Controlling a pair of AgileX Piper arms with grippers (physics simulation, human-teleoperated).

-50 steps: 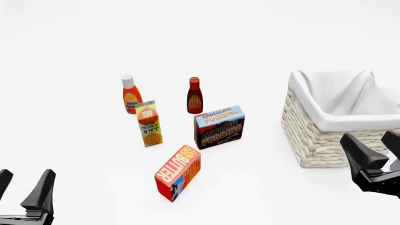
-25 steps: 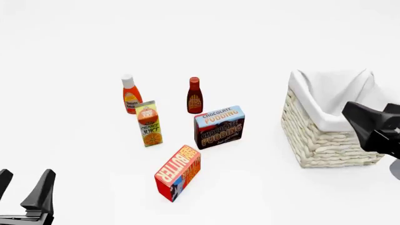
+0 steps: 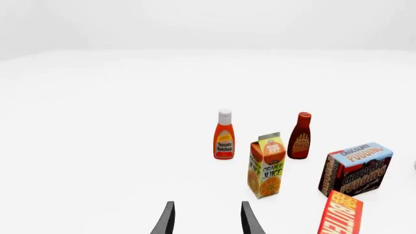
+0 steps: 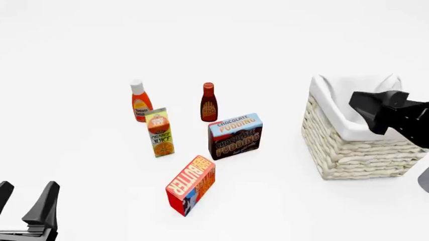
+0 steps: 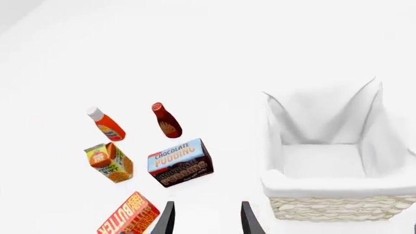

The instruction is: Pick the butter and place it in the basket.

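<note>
While woven, the basket (image 4: 348, 155) dwarfs the boxy butter (image 4: 190, 184).

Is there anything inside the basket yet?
No: the right wrist view looks down into the basket and shows only its bare white liner, while the butter lies on the table.

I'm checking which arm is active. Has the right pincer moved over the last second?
Yes. In the front view the right pincer has risen from low beside the basket to in front of its cloth-lined rim, shifting slightly left. The butter has not moved.
</note>
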